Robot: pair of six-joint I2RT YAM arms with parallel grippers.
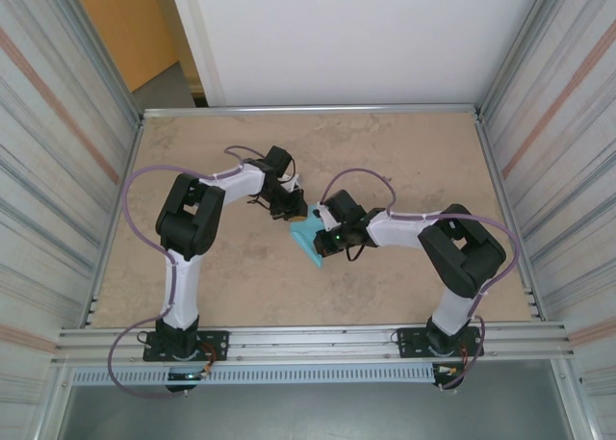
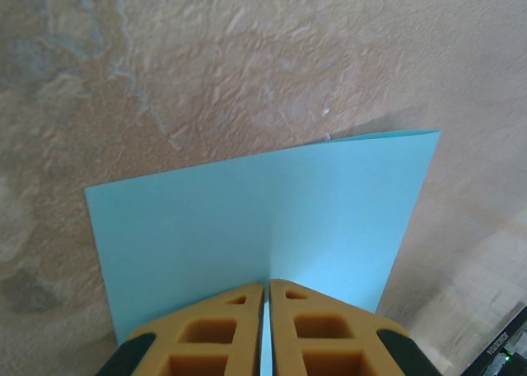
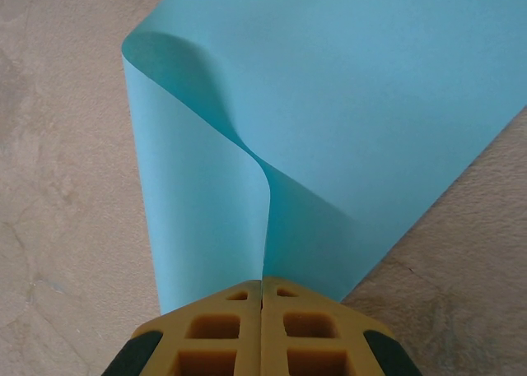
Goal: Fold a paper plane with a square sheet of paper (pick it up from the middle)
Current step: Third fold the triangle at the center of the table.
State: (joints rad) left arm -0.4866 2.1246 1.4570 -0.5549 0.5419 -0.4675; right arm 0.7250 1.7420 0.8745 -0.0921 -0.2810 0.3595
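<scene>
**A:** Where is the sheet of paper [image 1: 308, 236] right now?

**B:** I see it near the middle of the table [image 1: 414, 151], light blue, between my two grippers, which sit close together there. I cannot tell whether its lower edge touches the table.

**A:** What is the left gripper [image 1: 292, 210] doing?

**B:** On its wrist camera the two yellow fingers [image 2: 222, 318] are pressed almost together, with only a thin slit between them. The near edge of the paper runs into that slit, so I'm pinching the paper. Beyond the fingers it spreads out as two panels meeting at a bend.

**A:** And the right gripper [image 1: 329, 238]?

**B:** Its fingers [image 3: 300, 327] are closed tight against each other. The paper comes down into them as a soft bend, not a sharp crease, so I'm pinching it there too. From that bend a narrow part curls off to the left and a wide part spreads away to the right.
</scene>
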